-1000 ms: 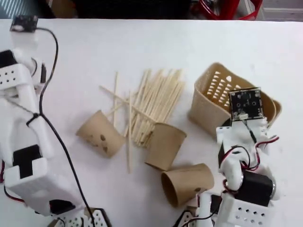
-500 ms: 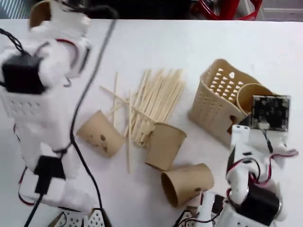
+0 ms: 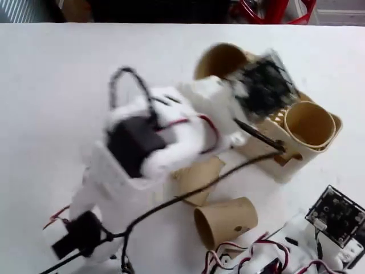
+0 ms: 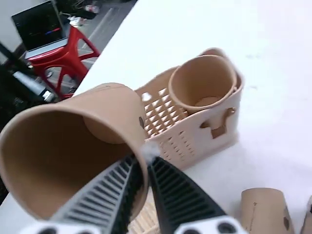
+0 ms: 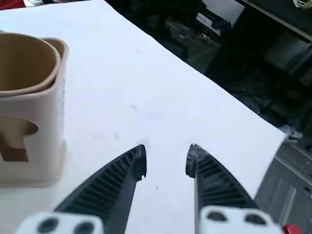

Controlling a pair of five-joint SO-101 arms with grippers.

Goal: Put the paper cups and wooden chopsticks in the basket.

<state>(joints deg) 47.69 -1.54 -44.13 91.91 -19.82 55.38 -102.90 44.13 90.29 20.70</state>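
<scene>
At the near edge of the table (image 3: 51,74), the right arm's jaws hang wide apart and empty near the basket (image 3: 293,168), with one paper cup (image 3: 225,220) lying on its side and another cup (image 3: 197,180) close by it, half under the left arm. Farther in, the left arm's jaws pinch the wall of a plain brown cup (image 4: 73,146), tilted over the basket. I'd say it wants turning upright and lowering beside the second cup (image 4: 202,83), which stands inside, before letting go, so it doesn't catch the perforated wall and tip out.
</scene>
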